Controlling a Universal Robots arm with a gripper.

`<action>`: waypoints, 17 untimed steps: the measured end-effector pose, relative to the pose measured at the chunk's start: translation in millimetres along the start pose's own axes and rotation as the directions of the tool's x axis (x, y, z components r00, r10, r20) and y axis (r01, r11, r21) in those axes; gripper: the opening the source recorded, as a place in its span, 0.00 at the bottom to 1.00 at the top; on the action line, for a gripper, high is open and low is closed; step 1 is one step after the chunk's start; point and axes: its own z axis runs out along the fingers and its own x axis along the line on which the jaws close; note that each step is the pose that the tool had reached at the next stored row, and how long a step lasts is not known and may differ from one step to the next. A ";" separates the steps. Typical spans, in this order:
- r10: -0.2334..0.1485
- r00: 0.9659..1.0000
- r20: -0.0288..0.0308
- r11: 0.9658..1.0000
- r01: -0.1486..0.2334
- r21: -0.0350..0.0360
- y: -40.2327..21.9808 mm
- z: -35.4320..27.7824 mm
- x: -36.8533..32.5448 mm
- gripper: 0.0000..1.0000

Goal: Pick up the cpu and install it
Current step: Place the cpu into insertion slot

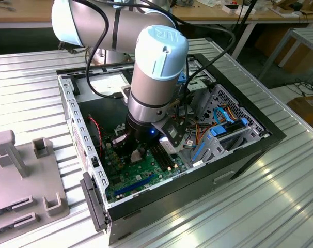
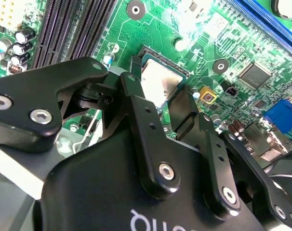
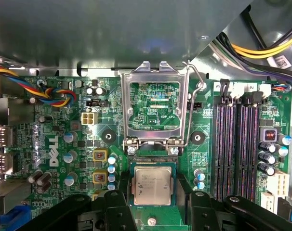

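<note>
**Worktop and case.** The ribbed metal worktop (image 1: 260, 206) spans the exterior view. At its centre stands the open computer case (image 1: 265, 135), with grey fixture blocks (image 1: 22, 170) at the lower left.

**Arm.** The arm (image 1: 156, 62) reaches from the upper middle of that view down into the case. You will find its pincer (image 1: 136, 151) low over the green motherboard (image 1: 141, 178).

**Board detail, first wrist view.** Note the long black memory slots (image 3: 237, 144) and the silver load frame (image 3: 127, 103), which stands open, clear of the socket.

**Pincer and part.** The cpu (image 3: 152, 185) sits square over the socket, just beside the frame's hinge. The pincer is drawn narrow onto it, with one of its fingers (image 3: 118, 211) against each of two opposite edges. You cannot tell from either wrist view whether the chip is fully seated.

**Handling.** Judge the cpu light, thin and stiff. Its metal lid is probably smooth enough to slip, and its underside and the socket contacts are likely fragile. Grip it by the rim at two opposite edges, never across the faces, and keep it level.
</note>
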 end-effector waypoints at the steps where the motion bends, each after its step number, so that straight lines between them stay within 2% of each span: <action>1: 0.000 1.000 0.000 1.000 0.000 0.000 0.4 0.0 0.0 0.47; 17: 0.000 1.000 0.000 1.000 0.000 0.000 0.7 4.1 0.0 0.47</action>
